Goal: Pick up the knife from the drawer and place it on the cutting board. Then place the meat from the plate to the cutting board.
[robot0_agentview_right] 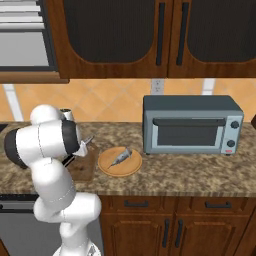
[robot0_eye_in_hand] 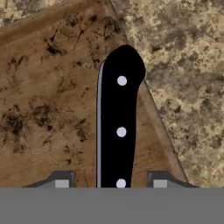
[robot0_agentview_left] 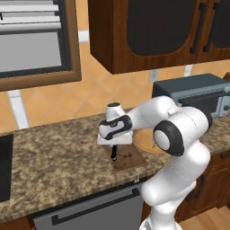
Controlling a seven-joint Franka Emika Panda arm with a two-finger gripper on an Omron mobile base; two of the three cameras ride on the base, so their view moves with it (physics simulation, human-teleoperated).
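Note:
The knife point(robot0_eye_in_hand: 117, 127) has its black riveted handle running up between my gripper point(robot0_eye_in_hand: 110, 181) fingertips, which stand apart from it on both sides. The gripper is open. Under it is the dark brown cutting board point(robot0_eye_in_hand: 48, 109), with the handle's end near the board's edge. In the left base view the gripper point(robot0_agentview_left: 114, 148) hangs just over the board point(robot0_agentview_left: 130, 159), with the knife's handle point(robot0_agentview_left: 114, 153) below it. Right of the board point(robot0_agentview_right: 86, 167), the pale meat point(robot0_agentview_right: 120, 156) lies on the round tan plate point(robot0_agentview_right: 107, 169). The blade tip point(robot0_agentview_right: 88, 141) pokes out past my arm. Wooden drawers are in view under the counter.
A grey toaster oven point(robot0_agentview_right: 190, 125) stands on the granite counter point(robot0_agentview_right: 200, 172) right of the plate. Dark wood wall cabinets point(robot0_agentview_right: 150, 35) hang overhead. A dishwasher front point(robot0_agentview_left: 90, 211) sits under the counter edge, and a dark cooktop point(robot0_agentview_left: 4, 166) is at the far left.

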